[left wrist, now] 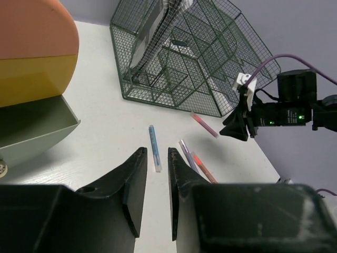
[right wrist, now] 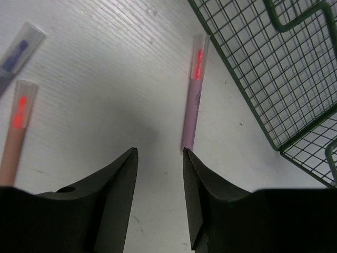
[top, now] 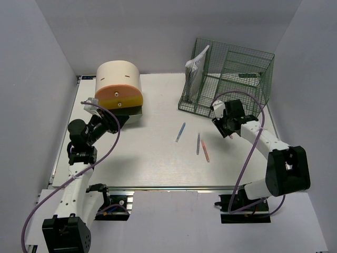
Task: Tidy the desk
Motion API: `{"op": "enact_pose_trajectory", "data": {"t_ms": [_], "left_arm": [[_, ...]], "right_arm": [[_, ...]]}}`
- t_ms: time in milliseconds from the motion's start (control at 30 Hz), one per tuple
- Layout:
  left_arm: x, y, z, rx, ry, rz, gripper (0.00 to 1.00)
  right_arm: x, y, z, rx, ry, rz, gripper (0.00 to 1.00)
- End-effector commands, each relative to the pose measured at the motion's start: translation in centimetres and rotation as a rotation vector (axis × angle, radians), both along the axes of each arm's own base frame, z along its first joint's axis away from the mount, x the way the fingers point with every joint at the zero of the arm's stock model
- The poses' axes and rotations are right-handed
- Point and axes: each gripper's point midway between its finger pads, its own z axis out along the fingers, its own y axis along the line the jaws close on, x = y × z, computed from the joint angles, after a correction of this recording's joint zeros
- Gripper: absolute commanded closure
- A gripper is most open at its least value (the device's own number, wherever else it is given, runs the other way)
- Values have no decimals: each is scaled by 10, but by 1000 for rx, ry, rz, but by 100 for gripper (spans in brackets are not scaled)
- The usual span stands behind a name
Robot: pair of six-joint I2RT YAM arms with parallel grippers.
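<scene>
Spreading flat, white and faintly grained, the desk (top: 152, 158) lay below the left gripper (left wrist: 157, 153) and right gripper (right wrist: 160, 153), whose black wedge-shaped fingers (right wrist: 118, 200) stood parted and empty.

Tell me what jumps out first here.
The green wire rack stands far right and the cream-and-orange drawer box far left, its drawer open. Between them loose pens lie scattered on the white desk; the right claw hovers open by a pink pen beside the rack.

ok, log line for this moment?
left tool: open, empty, by drawer box | right tool: open, empty, near pink pen beside wire rack | pens loose on desk
</scene>
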Motion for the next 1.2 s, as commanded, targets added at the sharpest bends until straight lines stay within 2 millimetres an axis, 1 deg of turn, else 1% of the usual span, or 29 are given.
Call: {"op": "enact_pose_trajectory", "data": {"t_ms": [0,33,100,167,200,333,433,467,667,800,867,933,967,1033,1167], "left_arm": [[-1,-2,0,15,2,-13,66],[-1,-2,0,16,-1,-16,66],[-2,-3,0,16,-4,-19,67],[-2,-3,1,16,-10,-22,67],[-3,-3,1,15,-7,-25,67],[-3,-4,1,18,-12,-28,67],[-3,-4,1,16,-10,-28,67],[-3,-4,1,16,-10,-28,67],[-3,-3,-1,20,-5,-25,67],[-2,-3,-1,21,-6,-24,67],[-2,-3,0,21,-7,-22,67],[-2,-3,0,22,-10,-22,66],[-2,-3,-1,22,-5,-22,66],[-2,-3,0,23,-9,-22,66],[-2,-2,0,26,-11,-19,66]], "right_arm": [[16,-11,-6,-57,-65,-35,55],[14,-13,-13,-67,-52,-36,55],[18,-15,-21,-83,-46,-41,57],[22,-17,-24,-88,-45,-47,57],[23,-19,-28,-94,-34,-54,58],[33,-25,-31,-107,-50,-74,58],[37,-32,-37,-115,-41,-89,58],[38,-31,-37,-115,-40,-87,58],[39,-34,-49,-94,1,-87,58],[36,-36,-56,-77,31,-71,59],[30,-37,-63,-73,64,-55,60],[25,-29,-67,-43,93,-13,62],[22,-29,-71,-38,111,-6,63],[12,-20,-78,-5,155,35,65],[-5,-12,-88,36,222,89,68]]}}
